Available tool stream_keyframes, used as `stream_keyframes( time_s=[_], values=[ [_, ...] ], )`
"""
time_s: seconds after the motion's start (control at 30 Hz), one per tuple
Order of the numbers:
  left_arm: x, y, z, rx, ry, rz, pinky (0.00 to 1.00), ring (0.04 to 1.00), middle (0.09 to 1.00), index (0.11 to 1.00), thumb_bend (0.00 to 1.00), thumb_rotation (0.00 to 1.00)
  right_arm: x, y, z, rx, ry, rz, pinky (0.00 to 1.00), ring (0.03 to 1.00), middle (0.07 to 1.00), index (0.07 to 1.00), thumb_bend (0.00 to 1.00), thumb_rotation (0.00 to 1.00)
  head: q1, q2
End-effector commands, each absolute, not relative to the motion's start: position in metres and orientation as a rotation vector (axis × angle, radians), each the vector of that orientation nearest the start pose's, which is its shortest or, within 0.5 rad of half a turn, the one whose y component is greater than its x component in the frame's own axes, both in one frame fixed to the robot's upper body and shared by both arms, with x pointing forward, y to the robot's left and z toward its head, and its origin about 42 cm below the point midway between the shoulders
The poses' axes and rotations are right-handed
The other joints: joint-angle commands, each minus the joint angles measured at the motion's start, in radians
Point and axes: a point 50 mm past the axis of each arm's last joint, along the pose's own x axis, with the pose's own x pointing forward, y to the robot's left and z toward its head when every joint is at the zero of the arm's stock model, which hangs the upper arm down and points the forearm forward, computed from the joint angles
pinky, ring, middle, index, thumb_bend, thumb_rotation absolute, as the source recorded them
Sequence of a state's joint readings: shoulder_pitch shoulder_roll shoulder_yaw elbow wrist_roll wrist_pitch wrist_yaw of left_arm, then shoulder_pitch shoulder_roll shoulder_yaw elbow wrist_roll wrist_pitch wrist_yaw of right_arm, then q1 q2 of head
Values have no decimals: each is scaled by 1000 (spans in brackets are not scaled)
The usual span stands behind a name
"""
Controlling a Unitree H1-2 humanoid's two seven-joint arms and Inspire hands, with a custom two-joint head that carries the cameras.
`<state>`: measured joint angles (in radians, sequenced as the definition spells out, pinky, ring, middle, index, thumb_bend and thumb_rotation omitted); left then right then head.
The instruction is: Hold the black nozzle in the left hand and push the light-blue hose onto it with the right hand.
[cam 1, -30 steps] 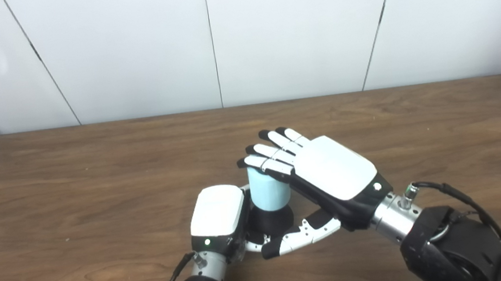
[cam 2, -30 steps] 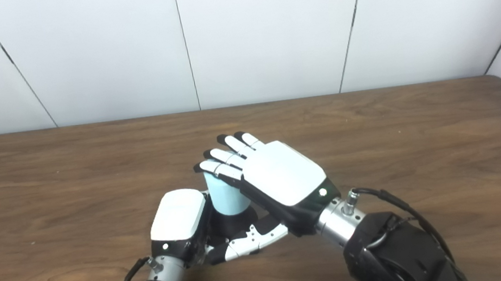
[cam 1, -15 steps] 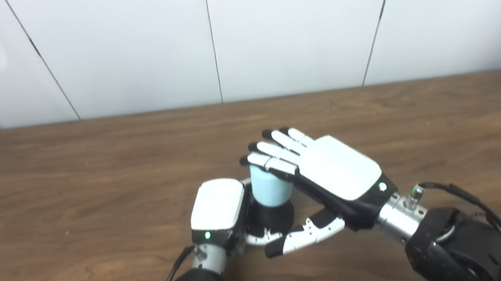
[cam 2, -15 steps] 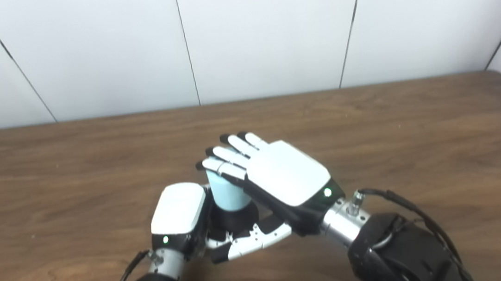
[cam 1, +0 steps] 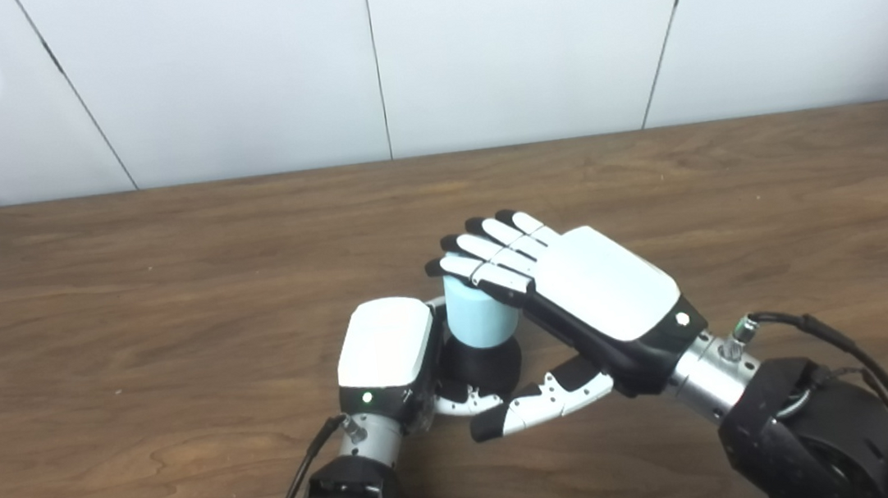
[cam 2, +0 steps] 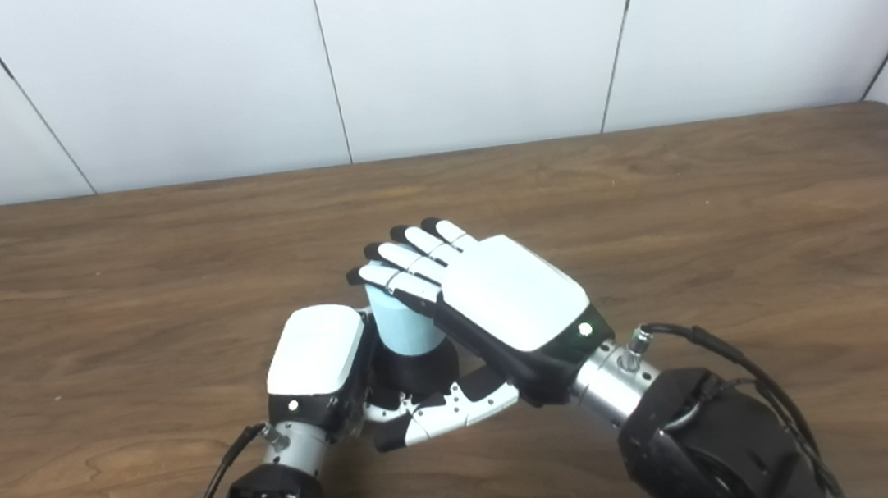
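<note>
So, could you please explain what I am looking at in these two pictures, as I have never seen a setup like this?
Both pictures come from two cameras side by side on a humanoid robot's head, looking down at a brown wooden table. The arms enter from the bottom edge. The left hand is wrapped around a black nozzle standing upright. A short light-blue hose sits on top of the nozzle. The right hand lies flat over the hose's top, fingers extended, apparently pressing it down.

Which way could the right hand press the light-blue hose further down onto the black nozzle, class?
Probably straight down: the right hand lies flat with its fingers over the light-blue hose, which stands upright on the black nozzle that the left hand grips. Nothing blocks it.
</note>
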<state>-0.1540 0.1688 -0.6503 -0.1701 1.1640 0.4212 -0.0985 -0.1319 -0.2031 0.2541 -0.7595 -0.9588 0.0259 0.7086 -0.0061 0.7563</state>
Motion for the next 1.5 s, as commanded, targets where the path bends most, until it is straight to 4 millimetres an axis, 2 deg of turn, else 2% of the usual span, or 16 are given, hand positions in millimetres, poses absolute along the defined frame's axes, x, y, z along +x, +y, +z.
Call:
stream_keyframes(
  time_s=[0.0, 0.27, 0.57, 0.93, 1.2, 1.27, 1.47],
  values=[
    [234, 100, 71, 1305, 141, -656, 448, 375, 481, 501, 500, 0, 236, -172, 256, -1285, -444, 599, 994, 972, 937, 882, 660, 1000, -1, 0],
    [233, 100, 73, 1298, 137, -661, 468, 384, 489, 492, 501, 0, 244, -173, 238, -1278, -384, 620, 1000, 1000, 985, 947, 663, 1000, 1, 4],
    [232, 100, 75, 1298, 145, -658, 438, 363, 467, 505, 498, 0, 253, -171, 224, -1276, -360, 633, 1000, 1000, 989, 959, 677, 1000, 5, 5],
    [230, 99, 75, 1305, 149, -658, 445, 368, 476, 500, 499, 0, 251, -171, 224, -1280, -369, 648, 1000, 1000, 979, 947, 672, 1000, 6, 13],
    [230, 100, 75, 1304, 154, -654, 446, 373, 477, 507, 500, 0, 247, -164, 224, -1288, -374, 698, 1000, 990, 979, 951, 665, 1000, 12, 18],
    [230, 100, 75, 1307, 154, -649, 417, 366, 473, 516, 498, 0, 247, -162, 225, -1291, -367, 712, 1000, 991, 981, 951, 662, 1000, 12, 18],
    [231, 101, 75, 1309, 147, -660, 431, 372, 480, 505, 499, 0, 246, -162, 226, -1312, -342, 733, 1000, 952, 962, 935, 673, 1000, 11, 21]
  ],
)
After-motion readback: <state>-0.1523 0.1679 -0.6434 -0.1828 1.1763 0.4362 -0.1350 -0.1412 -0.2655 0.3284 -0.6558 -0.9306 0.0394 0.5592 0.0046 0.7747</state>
